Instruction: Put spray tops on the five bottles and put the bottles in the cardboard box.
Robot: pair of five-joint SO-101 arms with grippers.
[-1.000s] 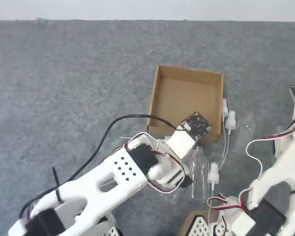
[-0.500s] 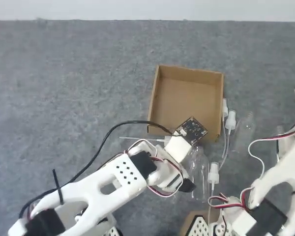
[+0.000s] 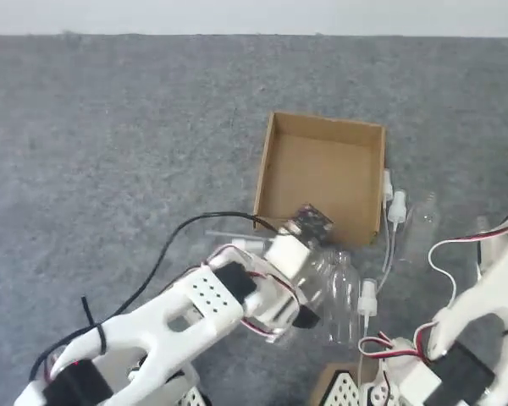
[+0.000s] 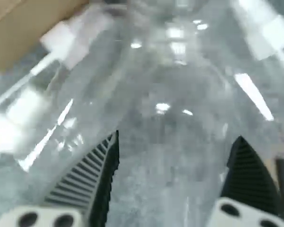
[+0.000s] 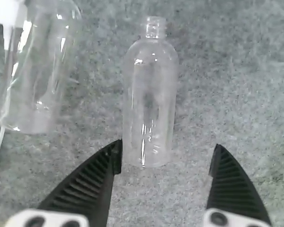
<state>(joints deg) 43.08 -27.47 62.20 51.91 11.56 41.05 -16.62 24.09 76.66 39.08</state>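
Observation:
The cardboard box [image 3: 322, 173] stands open on the grey carpet, and its corner [image 4: 23, 23] appears in the left wrist view. Clear bottles [image 3: 339, 288] lie just in front of it, with white spray tops [image 3: 395, 207] beside the box and a spray top [image 3: 367, 298] by the bottles. My left gripper [image 4: 170, 156] is open, low over a clear bottle [image 4: 170, 94] that lies between and ahead of its fingertips. My right gripper [image 5: 166, 149] is open above a capless clear bottle [image 5: 149, 109]. A second bottle [image 5: 38, 71] lies beside that one.
The left arm [image 3: 203, 309] stretches from the near left corner to the box's front. The right arm [image 3: 483, 313] with red and white wires stands at the near right. Another faint clear bottle [image 3: 423, 216] lies right of the box.
The left arm's wrist has pulled back from the box's front wall toward the near left and dropped over the bottles. The right arm has stayed put.

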